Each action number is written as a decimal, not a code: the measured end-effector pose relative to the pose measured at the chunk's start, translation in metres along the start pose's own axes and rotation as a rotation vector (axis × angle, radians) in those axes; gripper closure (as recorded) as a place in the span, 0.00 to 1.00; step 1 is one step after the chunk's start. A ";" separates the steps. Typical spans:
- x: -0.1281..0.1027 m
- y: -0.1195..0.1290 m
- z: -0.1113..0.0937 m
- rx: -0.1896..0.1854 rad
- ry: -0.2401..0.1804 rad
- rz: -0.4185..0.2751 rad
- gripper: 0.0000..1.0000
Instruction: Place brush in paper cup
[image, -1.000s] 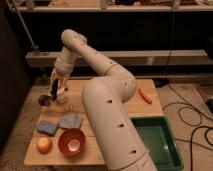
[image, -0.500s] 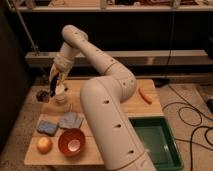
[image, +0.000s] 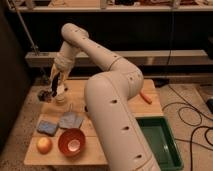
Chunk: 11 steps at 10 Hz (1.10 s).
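Heads up, your own arm (image: 112, 115) is eating a big chunk of the view. It's covering the table (image: 79, 92) from 6 o'clock up past the centre, so whatever is lying behind it isn't showing.

The gripper (image: 56, 90) is hanging over the table's 10 o'clock corner, pressed together on the brush (image: 54, 81). The brush is showing as a dark upright strip between the fingers (I can't tell which end is pointing down). The paper cup (image: 61, 98) is sitting right under it, partly hidden by the gripper, and I can't tell whether the brush is reaching the rim.

A dark part of what the gripper is holding is showing at the cup's 9 o'clock. Toward the table's 7 o'clock you're looking at a blue cloth (image: 47, 127), a grey-blue cloth (image: 71, 120), an orange bowl (image: 71, 141) and a round yellow fruit (image: 44, 145). An orange stick (image: 146, 96) is lying at 3 o'clock. A green tray (image: 162, 142) is sitting on the table at 4 o'clock, its left side tucked behind the arm.
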 end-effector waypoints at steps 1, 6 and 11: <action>-0.005 0.004 -0.003 0.005 0.012 -0.003 1.00; -0.014 0.007 -0.019 0.026 0.048 -0.011 1.00; -0.005 0.006 -0.042 0.069 0.074 0.003 1.00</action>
